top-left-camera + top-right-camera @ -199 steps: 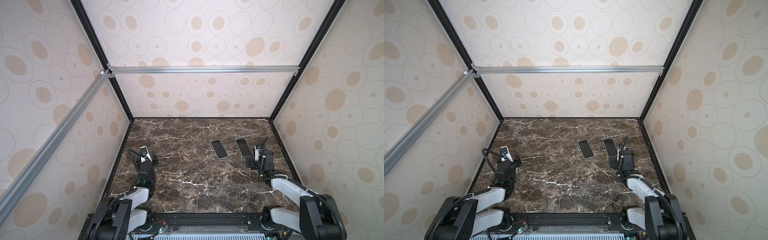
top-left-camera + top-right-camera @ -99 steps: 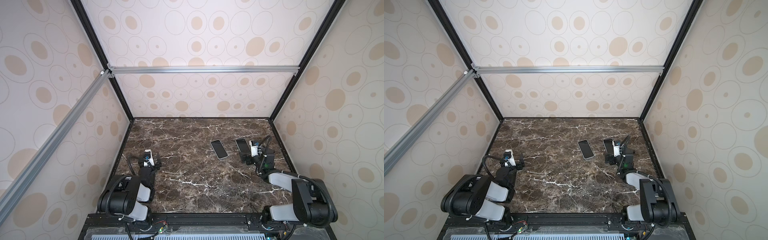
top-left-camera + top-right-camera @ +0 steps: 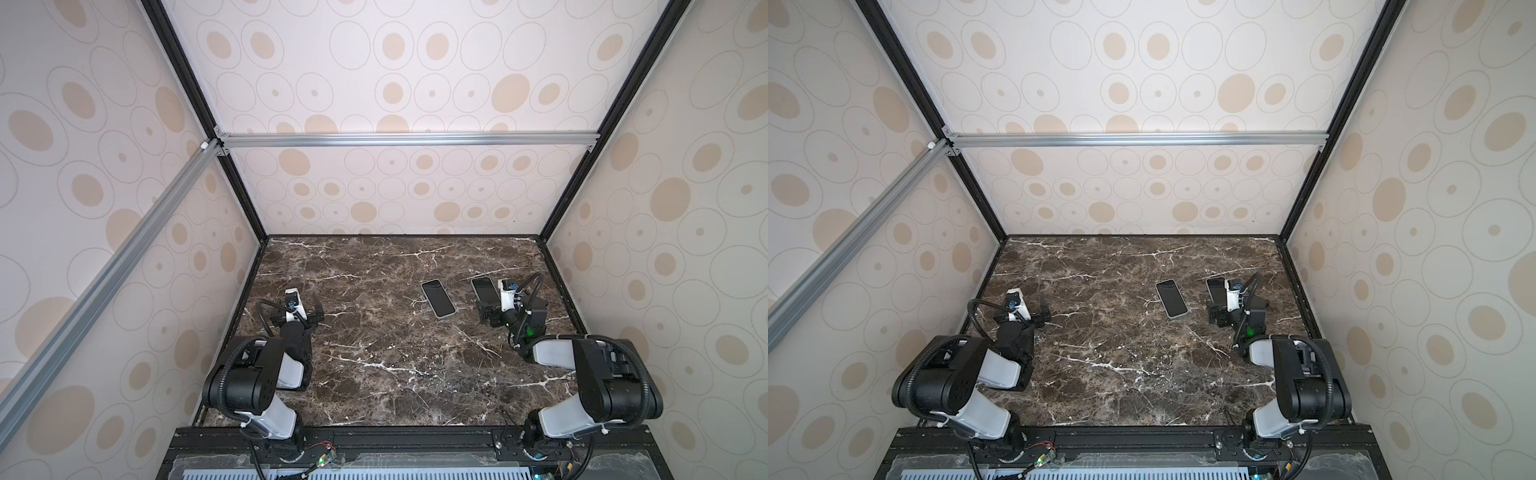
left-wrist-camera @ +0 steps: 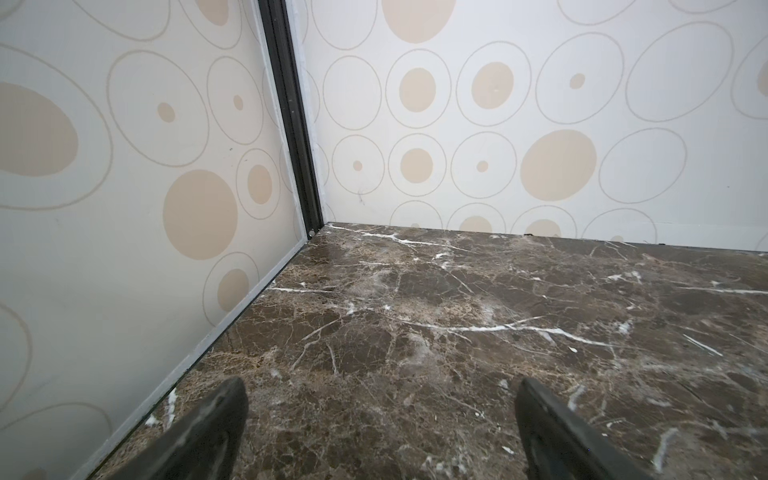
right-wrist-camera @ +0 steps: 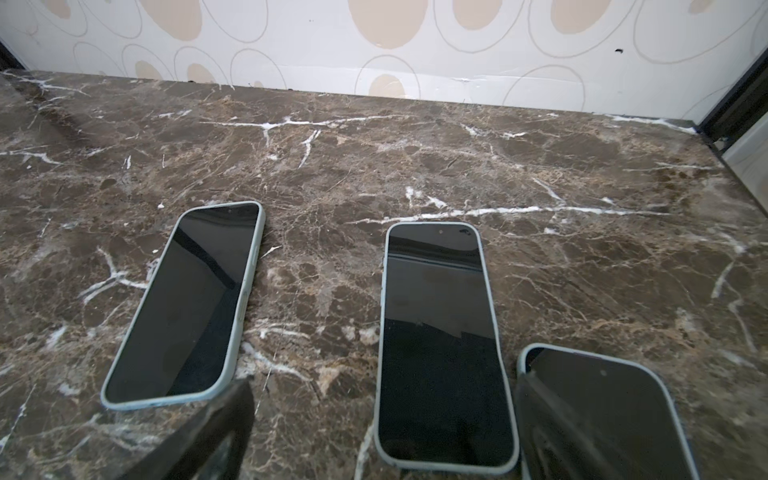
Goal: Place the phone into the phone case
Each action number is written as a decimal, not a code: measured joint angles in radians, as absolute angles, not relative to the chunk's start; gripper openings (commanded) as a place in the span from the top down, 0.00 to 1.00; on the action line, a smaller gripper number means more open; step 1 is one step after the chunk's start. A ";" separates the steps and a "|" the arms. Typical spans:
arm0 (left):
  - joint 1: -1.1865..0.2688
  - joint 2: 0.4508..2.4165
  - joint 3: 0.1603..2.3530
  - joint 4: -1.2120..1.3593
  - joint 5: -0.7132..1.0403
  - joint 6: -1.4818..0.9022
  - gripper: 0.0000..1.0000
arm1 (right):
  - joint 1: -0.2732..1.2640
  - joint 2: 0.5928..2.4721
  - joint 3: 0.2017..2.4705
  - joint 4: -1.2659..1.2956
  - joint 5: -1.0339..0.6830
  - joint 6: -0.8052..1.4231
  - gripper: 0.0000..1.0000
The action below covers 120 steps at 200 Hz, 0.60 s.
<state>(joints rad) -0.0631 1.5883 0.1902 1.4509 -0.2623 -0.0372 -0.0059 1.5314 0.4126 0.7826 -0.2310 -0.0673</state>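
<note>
Insertion had not begun. The left handset [image 5: 183, 307], middle handset [image 5: 444, 345] and right handset [image 5: 602, 403] lay flat, side by side, on the right of the counter [image 5: 415, 145]. Phone and case could not be told apart. The right claw [image 5: 384, 380] stood apart and empty, just near of the middle handset. The left claw [image 4: 382, 390] stood apart over bare counter at the left.

Left gripper [image 3: 297, 316]: fingers now stand wider apart than a second ago. Right gripper [image 3: 492, 311]: shifted toward the centre. It was beside the right-hand phone [image 3: 483, 286] and now overlaps its near end. Left arm [image 3: 249, 374] and right arm [image 3: 602, 374]: elbows came forward and down from a higher, drawn-back posture.
</note>
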 measured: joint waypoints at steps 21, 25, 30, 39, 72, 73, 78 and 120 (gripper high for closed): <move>-0.063 1.588 0.191 1.422 -0.272 -0.038 0.01 | -0.006 1.538 0.410 0.781 -0.205 -0.057 0.00; -0.063 1.588 0.191 1.418 -0.273 -0.038 0.01 | -0.006 1.538 0.410 0.788 -0.200 -0.055 0.00; -0.063 1.588 0.191 1.415 -0.274 -0.038 0.01 | -0.006 1.539 0.410 0.794 -0.188 -0.051 0.00; -0.063 1.588 0.191 1.412 -0.276 -0.038 0.00 | -0.006 1.539 0.410 0.793 -0.163 -0.041 0.00; -0.063 1.588 0.191 1.410 -0.277 -0.038 0.01 | -0.006 1.539 0.410 0.786 -0.102 -0.022 0.00; -0.063 1.588 0.191 1.410 -0.277 -0.038 0.00 | -0.006 1.539 0.410 0.785 -0.100 -0.022 0.00; -0.063 1.588 0.191 1.409 -0.278 -0.038 0.00 | -0.006 1.539 0.410 0.785 -0.096 -0.020 0.00; -0.063 1.588 0.191 1.404 -0.279 -0.038 0.00 | -0.006 1.539 0.410 0.781 -0.074 -0.015 0.00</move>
